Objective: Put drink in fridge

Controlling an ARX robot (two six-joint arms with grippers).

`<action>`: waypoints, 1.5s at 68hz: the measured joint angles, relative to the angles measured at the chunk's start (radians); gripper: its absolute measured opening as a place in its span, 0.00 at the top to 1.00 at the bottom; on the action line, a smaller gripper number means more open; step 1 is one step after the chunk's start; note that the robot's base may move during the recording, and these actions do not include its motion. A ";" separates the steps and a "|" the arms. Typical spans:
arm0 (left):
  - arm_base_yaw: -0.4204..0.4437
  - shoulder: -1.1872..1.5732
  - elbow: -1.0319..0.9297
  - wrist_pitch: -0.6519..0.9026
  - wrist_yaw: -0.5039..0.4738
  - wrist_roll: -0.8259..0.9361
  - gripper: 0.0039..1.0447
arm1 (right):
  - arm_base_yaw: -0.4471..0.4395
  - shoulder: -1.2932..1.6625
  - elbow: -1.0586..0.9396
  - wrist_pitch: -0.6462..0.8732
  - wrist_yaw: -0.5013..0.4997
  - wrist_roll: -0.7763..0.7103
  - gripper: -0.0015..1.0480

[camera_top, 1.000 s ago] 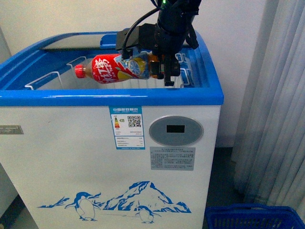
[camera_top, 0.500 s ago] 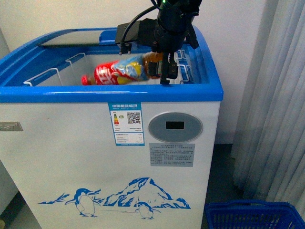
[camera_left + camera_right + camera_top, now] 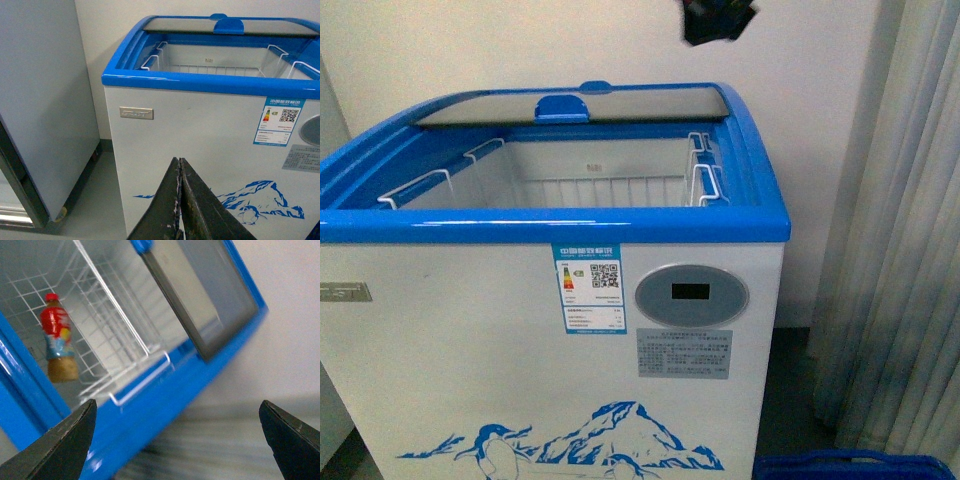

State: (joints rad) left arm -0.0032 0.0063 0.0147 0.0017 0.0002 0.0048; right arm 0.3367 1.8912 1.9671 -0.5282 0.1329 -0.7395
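1. Risk from here, as a judgement: lid left slid back, so cold escapes until someone closes the fridge (image 3: 550,330).
2. Second risk: right hand (image 3: 180,440), spread wide and empty, blurred above the far right rim; a careless pass could clip the wire basket (image 3: 125,370) or the glass lid (image 3: 570,105).
3. Left hand (image 3: 180,200): fingertips pressed together, holding nothing, low in front of the cabinet's near face.
4. Drink (image 3: 57,337): lying on its side on the wire grid inside the fridge, red cap pointing away from the near wall, free of any grip.
5. Front view: bottle hidden below the near rim; only white baskets visible inside.
6. Blue basket (image 3: 850,468) on the floor at right: contents cannot be told.
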 joint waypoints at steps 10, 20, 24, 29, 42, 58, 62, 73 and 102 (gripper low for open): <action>0.000 0.000 0.000 0.000 0.000 0.000 0.98 | -0.162 -0.374 -0.266 -0.216 -0.074 0.513 0.07; 0.000 0.000 0.000 0.000 0.000 0.000 0.98 | -0.306 -0.744 -0.555 -0.320 -0.218 0.784 0.07; 0.000 0.000 0.000 0.000 0.000 0.000 0.98 | -0.359 -0.872 -0.625 -0.383 -0.275 0.842 0.07; 0.000 0.000 0.000 0.000 0.000 0.000 0.98 | -0.403 -0.977 -0.659 -0.439 -0.320 0.858 0.07; 0.000 0.000 0.000 0.000 0.000 0.000 0.98 | -0.364 -1.301 -0.941 -0.050 -0.163 0.797 0.25; 0.000 0.000 0.000 0.000 0.000 0.000 0.98 | -0.339 -1.537 -1.436 0.344 -0.135 0.749 0.71; 0.000 0.000 0.000 0.000 0.000 0.000 0.98 | -0.339 -1.571 -1.506 0.373 -0.133 0.748 0.83; 0.000 0.000 0.000 0.000 0.000 0.000 0.98 | -0.338 -1.653 -1.620 0.427 -0.136 0.743 0.97; 0.000 0.000 0.000 0.000 0.000 0.000 0.98 | -0.338 -1.783 -1.842 0.503 -0.136 0.743 0.97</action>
State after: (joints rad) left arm -0.0032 0.0059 0.0147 0.0013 0.0002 0.0048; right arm -0.0017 0.1081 0.1249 -0.0254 -0.0032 0.0032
